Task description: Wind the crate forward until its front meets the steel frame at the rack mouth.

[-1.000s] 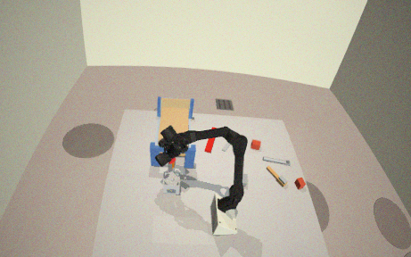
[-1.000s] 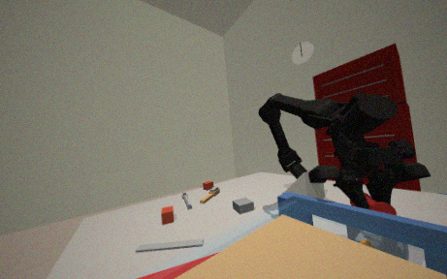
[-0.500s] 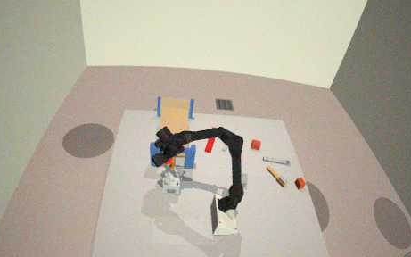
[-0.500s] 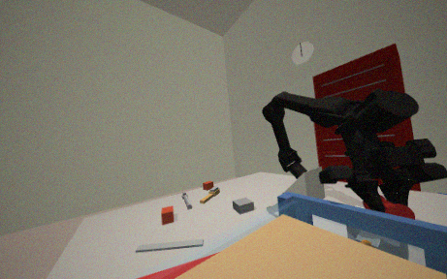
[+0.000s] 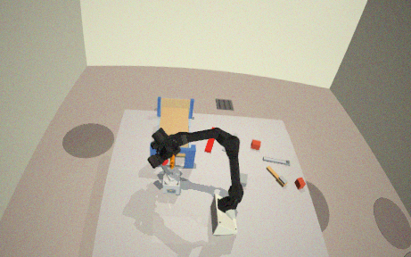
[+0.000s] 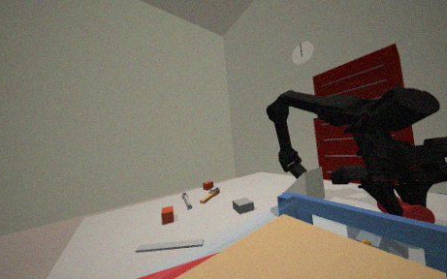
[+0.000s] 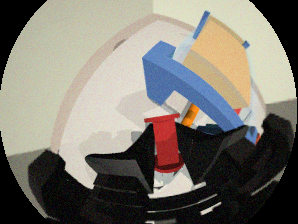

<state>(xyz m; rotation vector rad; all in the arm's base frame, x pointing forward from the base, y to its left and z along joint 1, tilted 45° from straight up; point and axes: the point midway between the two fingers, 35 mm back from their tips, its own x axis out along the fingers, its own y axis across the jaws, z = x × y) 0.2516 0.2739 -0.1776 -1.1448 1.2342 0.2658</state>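
My gripper [image 5: 161, 157] [image 6: 402, 198] [image 7: 161, 124] is shut on the red winch handle [image 5: 165, 162] [image 6: 415, 212] [image 7: 165, 141]. It holds the handle just in front of the blue steel frame [image 5: 188, 159] [image 6: 363, 211] [image 7: 162, 78] at the mouth of the cubby. The grey hand winch [image 5: 171, 182] stands on the bench just below my hand in the top view. A short orange strap [image 5: 172, 161] [image 7: 192, 115] runs from the frame toward the winch. The tan crate [image 5: 174, 117] [image 6: 304, 252] [image 7: 216, 56] lies flat behind the frame. I cannot tell whether the handle's key sits in the winch hole.
A red bar [image 5: 209, 145], two red cubes [image 5: 256, 144] [image 5: 300, 183] [image 6: 167, 214], a grey wrench [image 5: 276, 161] [image 6: 186, 200], an orange-handled tool [image 5: 275, 176] [image 6: 209, 195], a grey block [image 6: 242, 204] and a flat grey bar [image 6: 170, 246] lie on the bench. The arm's white base [image 5: 224, 219] stands at the front.
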